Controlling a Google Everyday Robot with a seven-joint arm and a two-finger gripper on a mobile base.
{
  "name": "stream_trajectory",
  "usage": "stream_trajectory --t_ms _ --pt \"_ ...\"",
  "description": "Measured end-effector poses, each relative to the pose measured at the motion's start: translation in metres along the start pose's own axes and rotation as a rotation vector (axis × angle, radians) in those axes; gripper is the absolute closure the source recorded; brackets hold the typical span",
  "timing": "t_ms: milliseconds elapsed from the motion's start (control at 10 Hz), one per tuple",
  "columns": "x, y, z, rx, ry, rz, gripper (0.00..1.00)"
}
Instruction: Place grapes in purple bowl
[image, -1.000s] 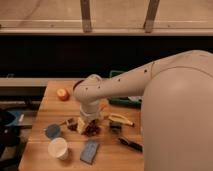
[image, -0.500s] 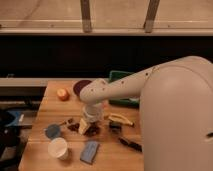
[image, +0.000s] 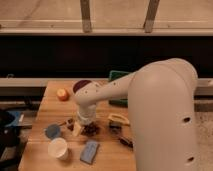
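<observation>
gripper (image: 83, 121) hangs just left of the dark reddish-brown bunch of grapes (image: 92, 129), fingers spread wide; behind the grapes, the white arm (image: 116, 92) half hides the round purple bowl (image: 80, 85).

Gripper (image: 83, 122) just left of grapes (image: 92, 129), arm (image: 111, 92) behind, banana (image: 119, 119) right, cup (image: 59, 148) and blue pouch (image: 90, 151) in front, orange fruit and round blue-grey item far left.

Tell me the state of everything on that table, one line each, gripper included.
gripper: open, low over the table, beside the grapes
grapes: lying on the table, not held
purple bowl: upright, partly behind the arm, no grapes visible inside
white cup: upright
banana: lying flat
</observation>
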Motion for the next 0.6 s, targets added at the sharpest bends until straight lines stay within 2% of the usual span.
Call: stream_trajectory --t_ms 400,600 --pt "-0.001 0.001 0.000 -0.003 0.003 -0.003 0.20" --pt "-0.002 0.004 0.019 -0.012 0.043 -0.009 0.24"
